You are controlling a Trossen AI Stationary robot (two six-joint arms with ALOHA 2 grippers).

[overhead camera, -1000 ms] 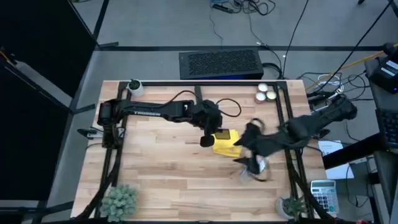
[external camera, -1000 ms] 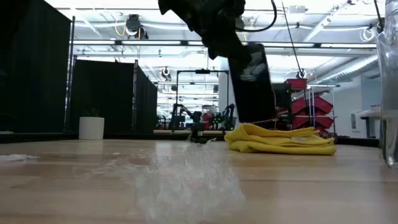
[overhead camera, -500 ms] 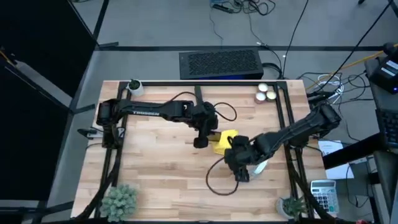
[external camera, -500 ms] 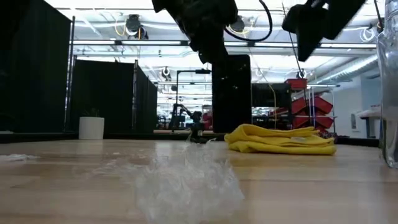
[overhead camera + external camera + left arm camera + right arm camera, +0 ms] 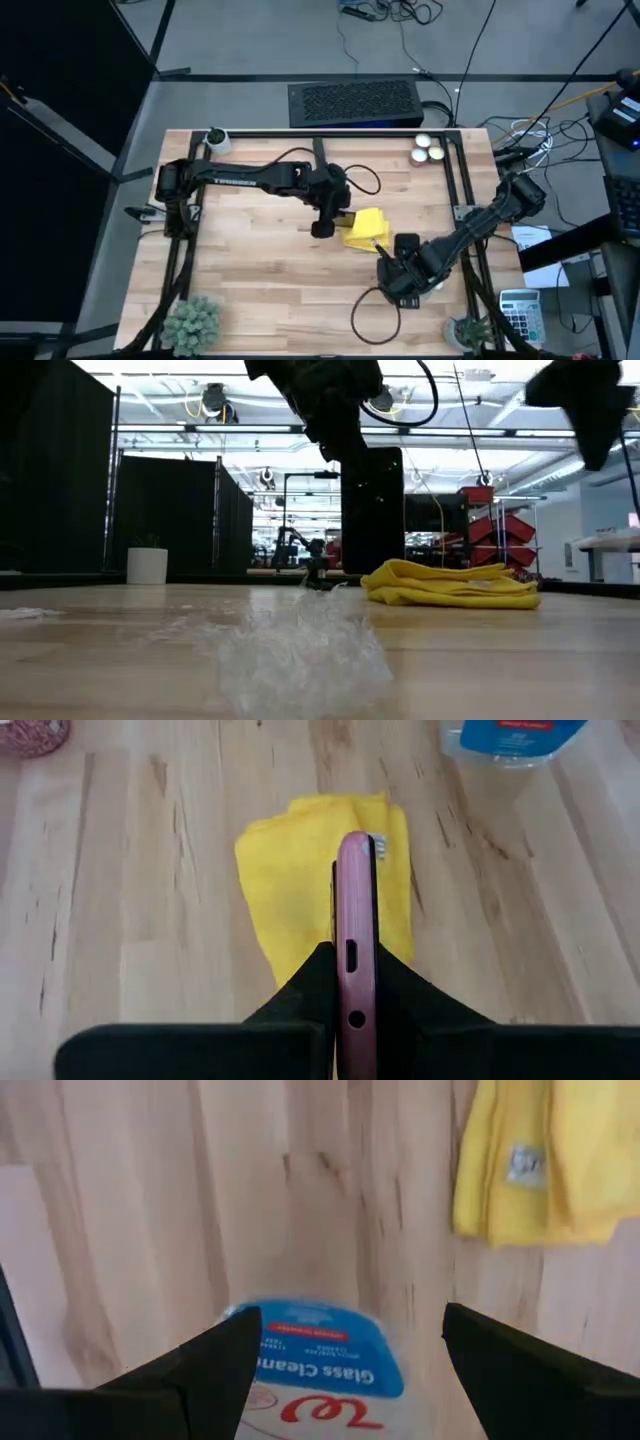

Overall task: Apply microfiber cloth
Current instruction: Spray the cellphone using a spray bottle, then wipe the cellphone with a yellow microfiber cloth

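A wooden table (image 5: 260, 260) holds a small bright yellow microfiber cloth (image 5: 364, 228), lying folded and flat near the middle, a little toward the right side. In the low view the cloth (image 5: 450, 585) is a soft, rumpled mound resting on the wood.

The left gripper (image 5: 325, 222) reaches in from the left and stops just left of the cloth. Its two dark fingers (image 5: 300, 990) are clamped on a pink-edged phone (image 5: 356, 950), held upright on its edge above the table, with the cloth just beyond it. From the low view the phone (image 5: 371, 510) appears as a dark upright slab hanging slightly left of the cloth.

The right gripper (image 5: 402, 278) is at the near right part of the table, near the cloth but apart from it. Its fingers (image 5: 190, 1365) are spread wide, with nothing grasped. Between them lies a clear bottle with a blue label (image 5: 320, 1365) reading "Glass Cleaner". The edge of the cloth (image 5: 540, 1165) lies farther off.

A tuft of clear crinkled plastic (image 5: 300, 645) sits close to the low camera.
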